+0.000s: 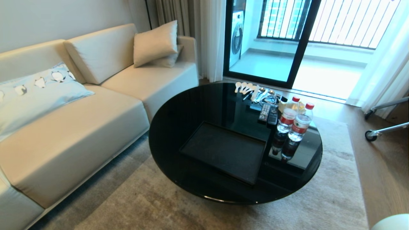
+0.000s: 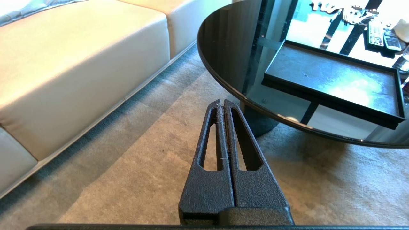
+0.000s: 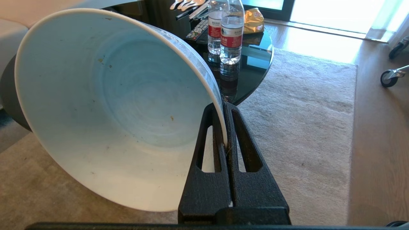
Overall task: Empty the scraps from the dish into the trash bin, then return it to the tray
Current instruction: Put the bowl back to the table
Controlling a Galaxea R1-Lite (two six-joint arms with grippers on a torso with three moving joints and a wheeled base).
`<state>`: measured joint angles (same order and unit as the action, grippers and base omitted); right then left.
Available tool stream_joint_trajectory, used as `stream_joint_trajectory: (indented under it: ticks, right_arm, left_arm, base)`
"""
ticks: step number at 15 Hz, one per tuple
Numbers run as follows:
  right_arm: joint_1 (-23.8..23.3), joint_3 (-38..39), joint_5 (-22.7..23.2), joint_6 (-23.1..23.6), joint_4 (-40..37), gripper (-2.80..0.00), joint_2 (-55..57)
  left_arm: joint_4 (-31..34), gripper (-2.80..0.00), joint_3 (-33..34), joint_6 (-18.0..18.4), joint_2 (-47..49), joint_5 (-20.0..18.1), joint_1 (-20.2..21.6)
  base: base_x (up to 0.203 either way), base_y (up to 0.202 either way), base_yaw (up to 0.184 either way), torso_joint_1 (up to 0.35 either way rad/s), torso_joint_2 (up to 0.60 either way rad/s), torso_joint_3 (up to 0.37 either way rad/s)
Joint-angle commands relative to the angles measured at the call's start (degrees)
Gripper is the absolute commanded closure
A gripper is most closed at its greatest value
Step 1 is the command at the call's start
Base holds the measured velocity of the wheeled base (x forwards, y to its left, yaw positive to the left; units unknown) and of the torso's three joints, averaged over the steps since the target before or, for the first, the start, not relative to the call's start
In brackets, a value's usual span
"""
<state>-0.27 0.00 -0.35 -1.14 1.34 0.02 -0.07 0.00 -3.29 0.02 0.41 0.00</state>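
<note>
The dish [image 3: 121,105], a deep white bowl, hangs tipped on its side over the carpet, its inside bare except for a few tiny specks. My right gripper [image 3: 221,105] is shut on the dish's rim, one finger inside and one outside. The black tray [image 1: 223,150] lies empty on the round black table [image 1: 191,108]; the left wrist view shows the tray [image 2: 332,80] too. My left gripper [image 2: 221,101] is shut on nothing, held above table height, short of the table's near edge. The scraps and the trash bin are out of view. Neither arm shows in the head view.
Two water bottles [image 1: 295,126], two remotes [image 1: 268,113] and several spoons [image 1: 250,91] crowd the table's far right side. A beige sofa [image 1: 80,127] runs along the left. Wheeled stand legs [image 1: 383,127] stick out at the right. Grey carpet [image 1: 159,204] surrounds the table.
</note>
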Motion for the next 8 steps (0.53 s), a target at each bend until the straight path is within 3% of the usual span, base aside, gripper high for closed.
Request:
stream_joint_trajectory:
  ticks: [1,5,8]
  right_arm:
    - [0.0,0.0,0.0,0.0,0.1,0.00,0.0]
    - [0.0,0.0,0.0,0.0,0.0,0.00,0.0]
    - [0.0,0.0,0.0,0.0,0.0,0.00,0.0]
  left_arm:
    - [0.0,0.00,0.0,0.0,0.0,0.0,0.0]
    - [0.0,0.00,0.0,0.0,0.0,0.0,0.0]
    - [0.0,0.00,0.0,0.0,0.1,0.0,0.0]
  base:
    - [0.000,0.000,0.000,0.000,0.00,0.000]
    - [0.000,0.000,0.000,0.000,0.00,0.000]
    - [0.163,0.000,0.000,0.001,0.00,0.004]
